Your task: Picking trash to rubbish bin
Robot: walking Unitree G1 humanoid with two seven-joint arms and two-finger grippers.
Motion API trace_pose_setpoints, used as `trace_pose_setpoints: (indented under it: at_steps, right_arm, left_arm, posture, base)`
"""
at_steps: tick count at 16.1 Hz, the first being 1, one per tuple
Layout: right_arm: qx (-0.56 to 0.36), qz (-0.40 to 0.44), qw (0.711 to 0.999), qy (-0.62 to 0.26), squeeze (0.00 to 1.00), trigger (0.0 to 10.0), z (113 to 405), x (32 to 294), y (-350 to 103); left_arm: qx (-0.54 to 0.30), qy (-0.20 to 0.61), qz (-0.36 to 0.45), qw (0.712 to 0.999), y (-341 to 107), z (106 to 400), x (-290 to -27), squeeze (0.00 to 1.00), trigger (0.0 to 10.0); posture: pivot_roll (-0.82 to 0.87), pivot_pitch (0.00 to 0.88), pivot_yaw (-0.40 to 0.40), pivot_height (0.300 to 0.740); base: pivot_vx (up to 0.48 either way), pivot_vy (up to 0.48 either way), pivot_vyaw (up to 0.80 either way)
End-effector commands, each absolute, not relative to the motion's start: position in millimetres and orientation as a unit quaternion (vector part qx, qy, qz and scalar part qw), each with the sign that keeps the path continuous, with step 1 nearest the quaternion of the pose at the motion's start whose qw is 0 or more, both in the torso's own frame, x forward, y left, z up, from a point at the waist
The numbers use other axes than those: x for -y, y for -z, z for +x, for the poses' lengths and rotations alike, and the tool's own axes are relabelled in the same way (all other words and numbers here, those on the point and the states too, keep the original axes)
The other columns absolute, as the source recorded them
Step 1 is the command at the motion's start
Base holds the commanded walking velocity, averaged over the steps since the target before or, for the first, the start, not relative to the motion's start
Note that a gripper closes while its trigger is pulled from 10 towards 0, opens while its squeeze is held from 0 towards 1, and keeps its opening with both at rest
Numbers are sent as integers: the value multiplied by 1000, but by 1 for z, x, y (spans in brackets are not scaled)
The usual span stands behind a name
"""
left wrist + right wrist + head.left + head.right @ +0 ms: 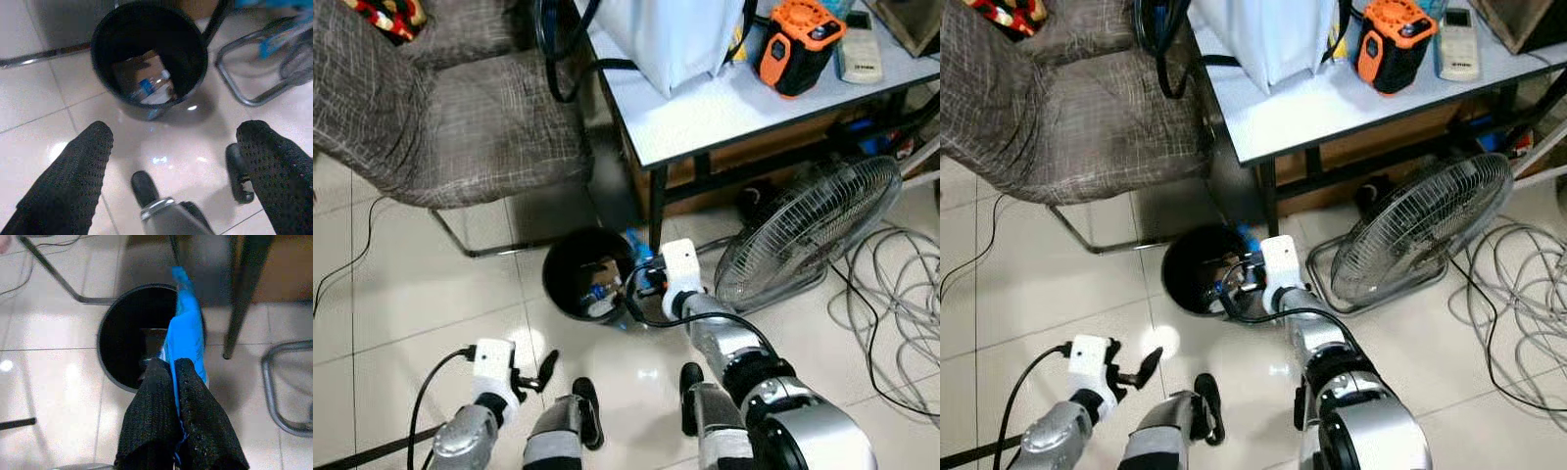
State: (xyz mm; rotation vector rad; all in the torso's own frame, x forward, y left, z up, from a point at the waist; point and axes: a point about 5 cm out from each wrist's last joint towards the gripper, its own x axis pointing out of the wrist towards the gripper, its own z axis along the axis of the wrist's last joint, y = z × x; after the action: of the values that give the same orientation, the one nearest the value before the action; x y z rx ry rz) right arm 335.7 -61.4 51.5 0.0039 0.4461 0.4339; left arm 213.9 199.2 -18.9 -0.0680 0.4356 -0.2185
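A black round rubbish bin (555,284) stands on the tiled floor under the table's corner. Inside it lie a piece of cardboard and a plastic bottle (149,87). My right gripper (168,366) is shut on a crumpled blue plastic wrapper (187,335), holding it above the bin's near right rim (105,357). The wrapper's tip (636,239) pokes up beside the table leg. My left gripper (176,132) is open and holds nothing. It hangs low over the floor, on the near left side of the bin (100,54).
A grey fabric chair (460,117) stands at the back left. A white table (724,113) carries a white bag, an orange device (798,49) and a remote. A floor fan (808,230) lies right of the bin, with grey cables (891,294) beyond.
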Motion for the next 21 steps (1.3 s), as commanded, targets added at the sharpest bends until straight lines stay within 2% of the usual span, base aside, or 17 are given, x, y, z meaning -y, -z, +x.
trace_pose_setpoints:
  at_steps: [1,2,12,21]
  right_arm:
    - [-224,16,948,-226,0,10000,332,56,-48]
    - [-218,19,946,-240,0,10000,334,50,-52]
    - [-202,73,933,-289,0,10000,331,16,-63]
    - [-239,89,925,-282,0,10000,316,14,-43]
  left_arm:
    - [-238,110,-40,964,26,202,-200,741,10000]
    - [-243,115,-39,962,24,198,-198,0,10000]
    - [-276,114,-34,954,16,179,-203,0,10000]
    - [-292,114,-37,949,13,175,-200,0,10000]
  posture:
    - [-9,359,105,740]
    - [1,362,107,740]
    - [49,371,131,740]
    - [52,376,133,740]
  base:
    - [0,0,0]
    - [0,0,0]
    - [0,0,0]
    - [0,0,0]
